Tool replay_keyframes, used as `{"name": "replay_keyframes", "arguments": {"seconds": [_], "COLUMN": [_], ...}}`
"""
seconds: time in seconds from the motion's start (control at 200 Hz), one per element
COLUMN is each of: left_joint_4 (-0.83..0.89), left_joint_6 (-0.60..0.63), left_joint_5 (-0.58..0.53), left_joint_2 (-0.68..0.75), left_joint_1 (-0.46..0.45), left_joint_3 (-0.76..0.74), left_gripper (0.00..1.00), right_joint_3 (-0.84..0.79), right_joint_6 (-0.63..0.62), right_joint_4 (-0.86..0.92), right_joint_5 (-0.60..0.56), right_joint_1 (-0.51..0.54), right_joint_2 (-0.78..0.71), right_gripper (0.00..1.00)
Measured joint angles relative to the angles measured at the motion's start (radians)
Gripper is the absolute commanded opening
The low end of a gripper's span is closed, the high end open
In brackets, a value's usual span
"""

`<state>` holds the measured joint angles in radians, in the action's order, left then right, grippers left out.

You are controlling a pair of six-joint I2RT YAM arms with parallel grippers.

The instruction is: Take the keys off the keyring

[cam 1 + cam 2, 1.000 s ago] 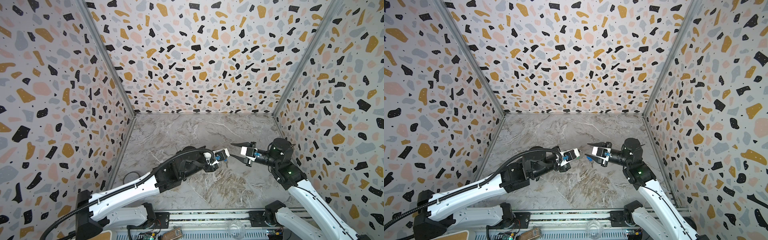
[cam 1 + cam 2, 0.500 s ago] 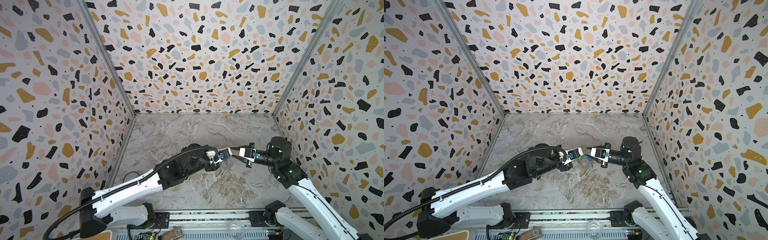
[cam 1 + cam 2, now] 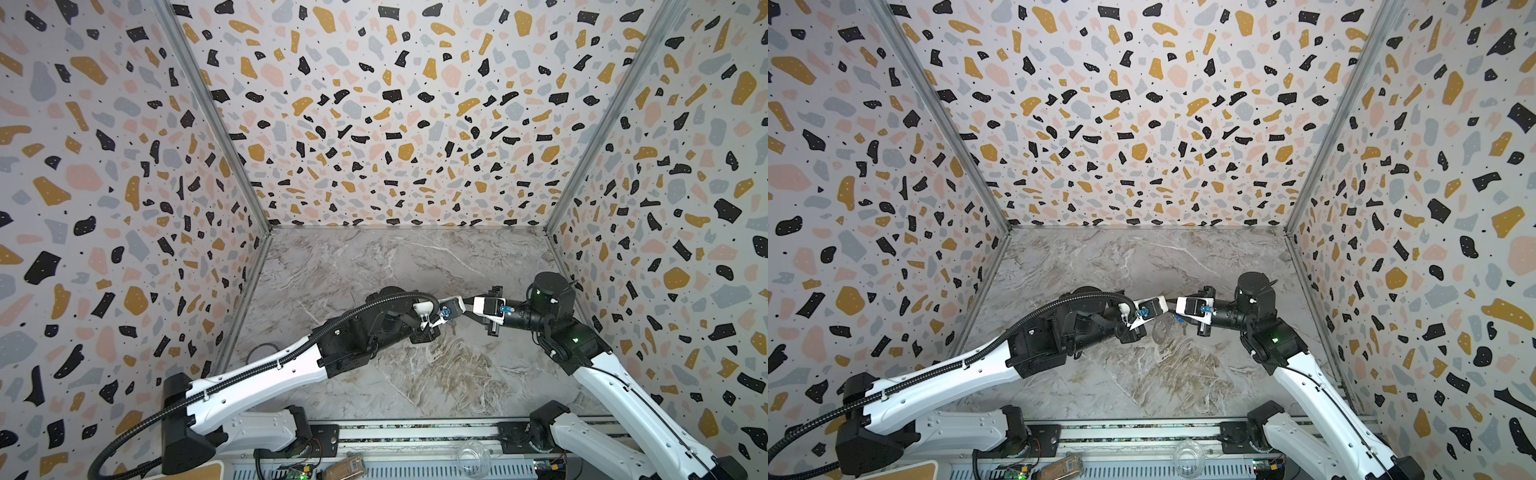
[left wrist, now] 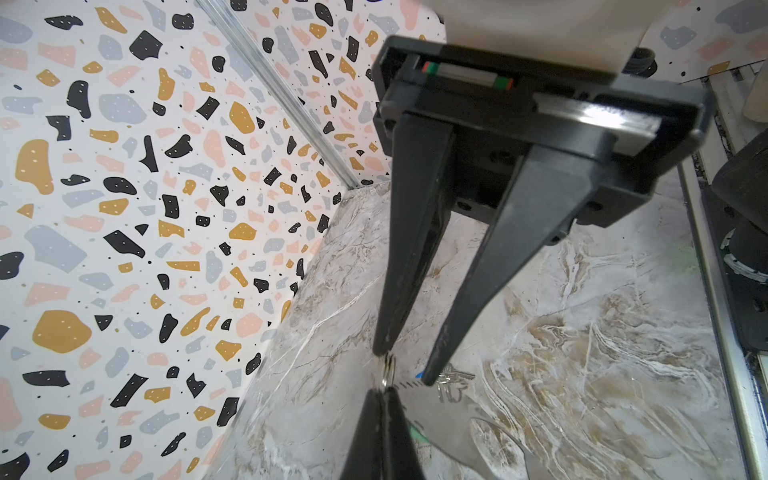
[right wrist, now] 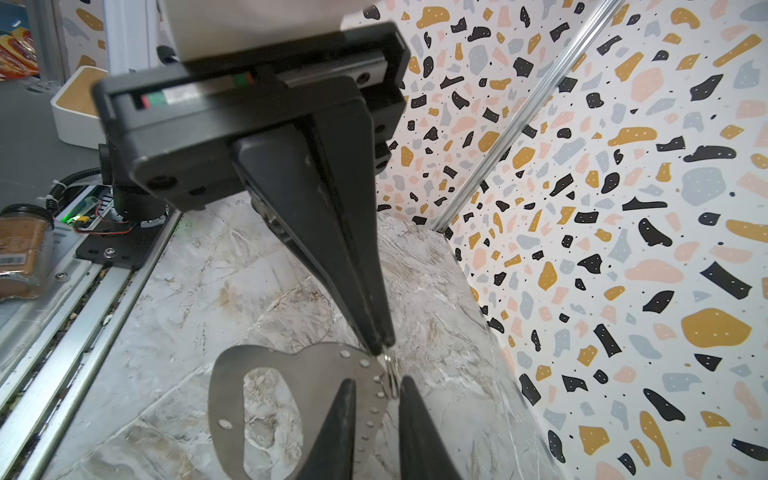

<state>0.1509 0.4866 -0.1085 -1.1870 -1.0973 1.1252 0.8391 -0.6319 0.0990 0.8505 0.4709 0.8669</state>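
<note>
Both top views: left gripper [image 3: 1168, 311] and right gripper [image 3: 1173, 312] meet over the veined marble floor [image 3: 1142, 374], with terrazzo walls [image 3: 1142, 124] around. The flat grey keyring [image 3: 1162, 329] hangs at their 6 o'clock, the keys [image 3: 1183, 329] at its 3 o'clock.
Left wrist: the 2 left fingers [image 4: 376, 419] are pinched together on its wire links.
Right wrist: the right fingers [image 5: 415, 419] stand apart, flanking the links.

Three terrazzo-print walls [image 3: 374, 124], aluminium corner strips [image 3: 216, 120]. Grey-beige marble-look floor [image 3: 374, 266]. Metal rail [image 3: 415, 432] along front edge. Even light.

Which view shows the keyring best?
The right wrist view: the keyring shows most of its flat loop, with its ring links pinched by the left gripper. In a top view the keyring is tiny; the left wrist view shows mainly the links.
</note>
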Motion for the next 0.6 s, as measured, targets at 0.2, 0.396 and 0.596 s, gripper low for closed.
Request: {"name": "replay_keyframes", "arguments": {"seconds": [0.2, 0.396, 0.596], "left_joint_4": [0.0, 0.0, 0.002], "left_joint_6": [0.0, 0.0, 0.0], "left_joint_5": [0.007, 0.018, 0.021], "left_joint_2": [0.0, 0.0, 0.0], "left_joint_1": [0.0, 0.0, 0.0], "left_joint_3": [0.0, 0.0, 0.0], "left_gripper": [0.0, 0.0, 0.0], "right_joint_3": [0.0, 0.0, 0.0], "right_joint_6": [0.019, 0.026, 0.025], "right_joint_4": [-0.024, -0.028, -0.028], "right_joint_5": [-0.006, -0.008, -0.01], "right_joint_1": [0.002, 0.007, 0.008], "right_joint_2": [0.0, 0.0, 0.005], "right_gripper": [0.14, 0.09, 0.07]}}
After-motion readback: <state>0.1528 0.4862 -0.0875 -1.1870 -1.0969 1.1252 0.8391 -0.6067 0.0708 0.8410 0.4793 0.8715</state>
